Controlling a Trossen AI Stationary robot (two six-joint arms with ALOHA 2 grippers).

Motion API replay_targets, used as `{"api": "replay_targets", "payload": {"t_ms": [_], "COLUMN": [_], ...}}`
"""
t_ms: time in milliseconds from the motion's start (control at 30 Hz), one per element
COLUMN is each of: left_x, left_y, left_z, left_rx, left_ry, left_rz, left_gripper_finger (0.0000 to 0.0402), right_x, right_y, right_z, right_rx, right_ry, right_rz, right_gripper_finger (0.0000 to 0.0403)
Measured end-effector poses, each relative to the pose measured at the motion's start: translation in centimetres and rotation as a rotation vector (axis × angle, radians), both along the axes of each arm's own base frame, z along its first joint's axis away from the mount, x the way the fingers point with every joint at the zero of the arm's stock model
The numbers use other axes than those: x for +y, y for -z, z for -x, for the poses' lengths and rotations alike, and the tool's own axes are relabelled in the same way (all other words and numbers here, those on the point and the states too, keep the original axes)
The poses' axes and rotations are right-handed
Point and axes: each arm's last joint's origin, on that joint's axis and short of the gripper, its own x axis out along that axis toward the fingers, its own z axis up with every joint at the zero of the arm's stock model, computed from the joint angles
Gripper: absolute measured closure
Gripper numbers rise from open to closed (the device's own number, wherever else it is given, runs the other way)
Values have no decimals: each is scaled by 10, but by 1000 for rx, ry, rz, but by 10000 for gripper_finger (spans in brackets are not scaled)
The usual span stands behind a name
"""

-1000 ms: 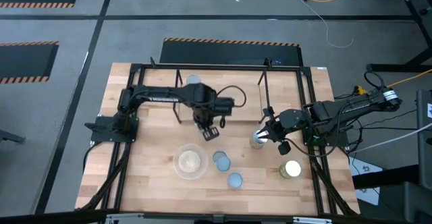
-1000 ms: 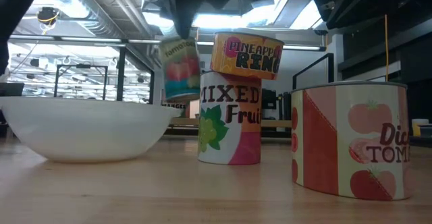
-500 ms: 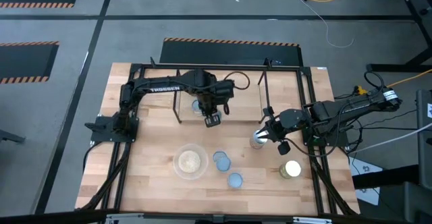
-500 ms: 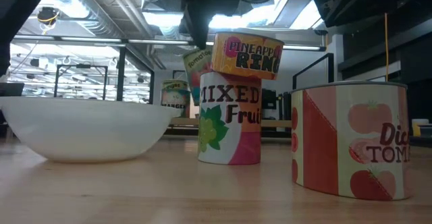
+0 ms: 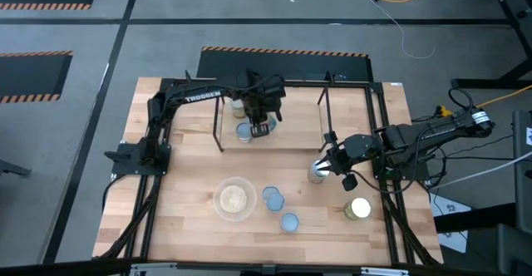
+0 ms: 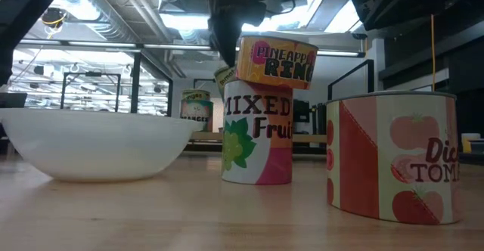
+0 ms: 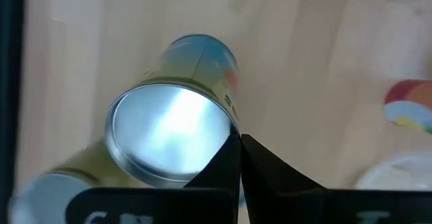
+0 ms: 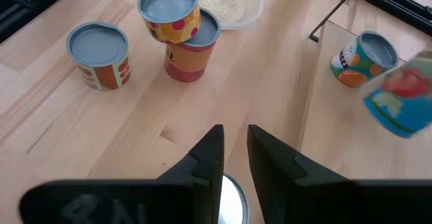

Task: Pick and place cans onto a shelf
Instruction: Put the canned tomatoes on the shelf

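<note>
Leftmost, we note a wide clear round bowl (image 5: 233, 199) with tan contents on the near part of the light wood table (image 5: 183, 176). Up from it, the left gripper (image 5: 258, 127) hangs over the low black-rod shelf (image 5: 219, 128) at the table's far side, pinching a yellow-green labelled tin (image 7: 172, 135) with a shiny silver top; its fingers close on the tin's rim in the left wrist view, and the tin sits tilted. Another small tin with a bluish-grey top (image 5: 239, 108) stands on the shelf just beside it, toward the far edge.

Right of the bowl we log two stacked tins, a pineapple-ring tin (image 6: 276, 60) leaning on a mixed-fruit tin (image 6: 257, 134), and a red-labelled tomato tin (image 5: 289, 221) nearer the front edge.

Further right, the right gripper (image 5: 335, 163) hangs well above a silver-topped tin (image 5: 317, 172) near the shelf's right post. Its fingers (image 8: 206, 160) stand slightly apart above the tin's top, not clamped on it, as far as the right wrist view shows. A shiny tin (image 5: 358, 209) stands alone toward the right front corner.
</note>
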Motion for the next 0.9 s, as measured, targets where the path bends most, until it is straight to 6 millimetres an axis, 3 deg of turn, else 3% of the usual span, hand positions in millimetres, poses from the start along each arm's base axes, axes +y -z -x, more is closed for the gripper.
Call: {"api": "replay_targets", "payload": {"t_ms": [400,900], "left_x": [37,43], "left_y": [0,7], "left_z": [11,3], "left_rx": [16,-3], "left_ry": [26,72], "left_rz": [-82,-130], "left_gripper_finger": [401,401], "right_x": [0,0], "right_y": [0,-2], "right_z": [0,-1], "right_rx": [-1,-20], "right_ry": [0,0], "right_rz": [0,-5], "right_gripper_finger": [331,331]}}
